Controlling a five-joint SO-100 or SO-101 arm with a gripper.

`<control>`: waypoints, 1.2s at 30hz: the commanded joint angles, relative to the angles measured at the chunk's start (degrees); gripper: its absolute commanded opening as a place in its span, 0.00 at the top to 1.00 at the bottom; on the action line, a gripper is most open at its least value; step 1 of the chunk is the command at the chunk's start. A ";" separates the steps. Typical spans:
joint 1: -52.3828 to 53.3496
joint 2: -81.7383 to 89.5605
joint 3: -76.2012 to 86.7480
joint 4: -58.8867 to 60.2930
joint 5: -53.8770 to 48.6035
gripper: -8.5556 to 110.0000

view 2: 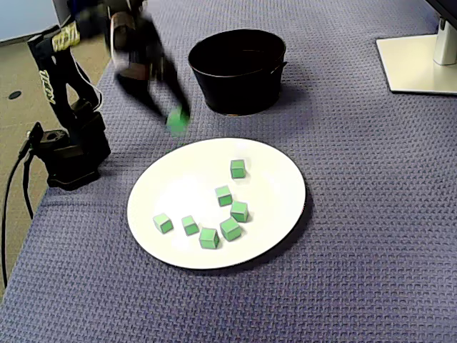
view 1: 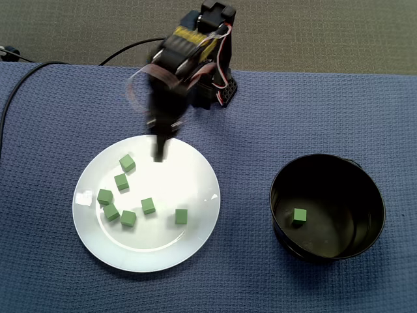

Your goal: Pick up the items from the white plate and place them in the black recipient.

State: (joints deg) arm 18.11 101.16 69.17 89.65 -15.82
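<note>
gripper (view 2: 176,118) pinching a green cube (view 2: 178,121) at its tips, motion-blurred, hanging just off the plate (view 2: 164,179) on the side towards the bowl (view 2: 239,86), above the mat (view 2: 371,236). in a fixed view from above, the gripper (view 1: 158,151) is over the plate's (view 1: 195,176) edge nearest the base (view 1: 220,91), and the cube is hidden there, only a dark blur showing. seven cubes (view 1: 148,206) lie on the plate, loosely grouped left of centre in that view, none touching the gripper. a lone cube (view 1: 300,216) sits on the floor of the bowl (view 1: 365,195), well apart from the plate
</note>
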 commanded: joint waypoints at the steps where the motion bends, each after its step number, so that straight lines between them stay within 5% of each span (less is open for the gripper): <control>1: -22.32 -0.18 -26.28 3.43 0.44 0.93; 7: -46.05 -19.25 -39.73 5.62 -1.58 0.93; 19: -50.62 -53.61 -46.41 -0.62 -0.44 0.93; 21: -50.71 -54.49 -46.23 -0.88 -0.09 0.92; 24: -50.62 -53.61 -45.70 -0.70 0.09 0.69; 28: -49.66 -46.85 -45.44 2.46 0.53 0.56; 36: -32.52 -25.75 -42.45 12.30 8.61 0.54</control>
State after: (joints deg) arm -24.79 63.54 25.75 99.14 -11.43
